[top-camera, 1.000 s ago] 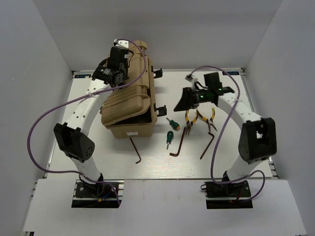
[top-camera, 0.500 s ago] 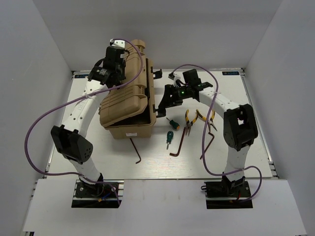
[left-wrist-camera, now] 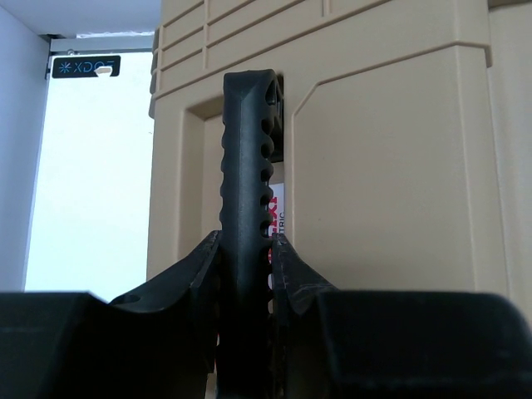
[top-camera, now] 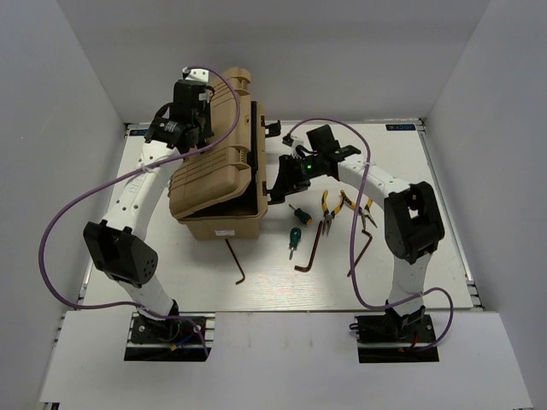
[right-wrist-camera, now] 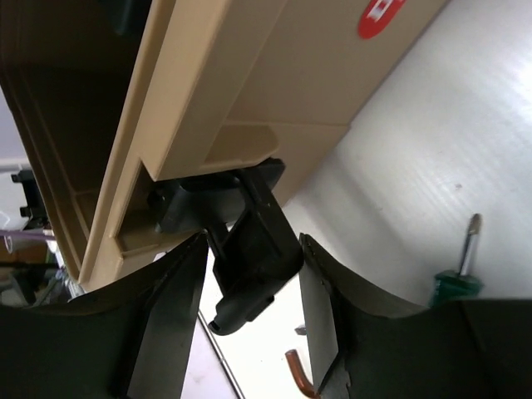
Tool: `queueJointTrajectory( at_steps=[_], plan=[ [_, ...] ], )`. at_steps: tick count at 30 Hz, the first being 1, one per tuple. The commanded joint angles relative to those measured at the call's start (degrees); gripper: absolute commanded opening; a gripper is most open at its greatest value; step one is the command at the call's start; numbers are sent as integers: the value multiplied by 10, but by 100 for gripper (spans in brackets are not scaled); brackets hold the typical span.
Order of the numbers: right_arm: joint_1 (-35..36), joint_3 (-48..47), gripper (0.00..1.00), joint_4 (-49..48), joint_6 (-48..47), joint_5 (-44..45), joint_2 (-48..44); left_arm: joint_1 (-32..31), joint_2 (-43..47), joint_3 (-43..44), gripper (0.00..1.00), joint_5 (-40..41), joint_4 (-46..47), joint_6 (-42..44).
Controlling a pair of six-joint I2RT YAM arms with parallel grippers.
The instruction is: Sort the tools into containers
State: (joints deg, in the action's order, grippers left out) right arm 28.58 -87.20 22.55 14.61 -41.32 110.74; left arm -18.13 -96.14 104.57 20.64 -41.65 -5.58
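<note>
On the table (top-camera: 410, 256), the toolbox (top-camera: 224, 226) runs near-to-far, lid (top-camera: 214, 171) raised at right

The large tan hard-plastic toolbox (top-camera: 224, 184) stands left of centre on the white table (top-camera: 410, 256), with a thin dark L-shaped hex key (top-camera: 237, 260) just near of it. To its right lie two stubby green-handled screwdrivers (top-camera: 297, 213) (top-camera: 292, 242), one nearer than the other. Farther right are two pairs of yellow-handled pliers (top-camera: 330, 207) (top-camera: 363, 207), side by side. Two more hex keys (top-camera: 309, 249) (top-camera: 359, 253) lie near of those. The left gripper (left-wrist-camera: 246, 258) sits on the black top handle (left-wrist-camera: 246, 166), and the right gripper (right-wrist-camera: 249, 274) straddles the black side latch (right-wrist-camera: 249, 233) on the box's right side.
</note>
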Motion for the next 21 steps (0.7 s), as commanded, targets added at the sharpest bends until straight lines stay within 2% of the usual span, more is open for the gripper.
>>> queueJointTrajectory(
  at_steps=[1, 4, 5, 7, 8, 11, 16, 21],
  plan=[
    [10, -2, 54, 23, -6, -12, -8, 25, 65, 18, 0, 34, 104, -5],
    [17, 3, 50, 27, -8, 4, -13, 30, 70, 18, 0, 28, 104, -5],
    [18, 3, 39, 29, -8, 12, -14, 30, 70, 18, 0, 28, 104, -5],
    [19, 1, 28, 29, -7, 19, -10, 35, 70, 18, 0, 28, 104, -10],
    [18, 3, 18, 29, -7, 22, -10, 35, 75, 13, 0, 28, 104, -10],
    [16, 5, 0, 23, -5, 33, -11, 42, 82, 7, 0, 28, 104, -15],
    [13, 32, 0, 0, 2, 61, -33, 61, 106, -15, 0, 49, 110, -27],
    [9, 47, 0, -4, -1, 78, -45, 93, 143, -60, 0, 107, 138, -10]
  ],
)
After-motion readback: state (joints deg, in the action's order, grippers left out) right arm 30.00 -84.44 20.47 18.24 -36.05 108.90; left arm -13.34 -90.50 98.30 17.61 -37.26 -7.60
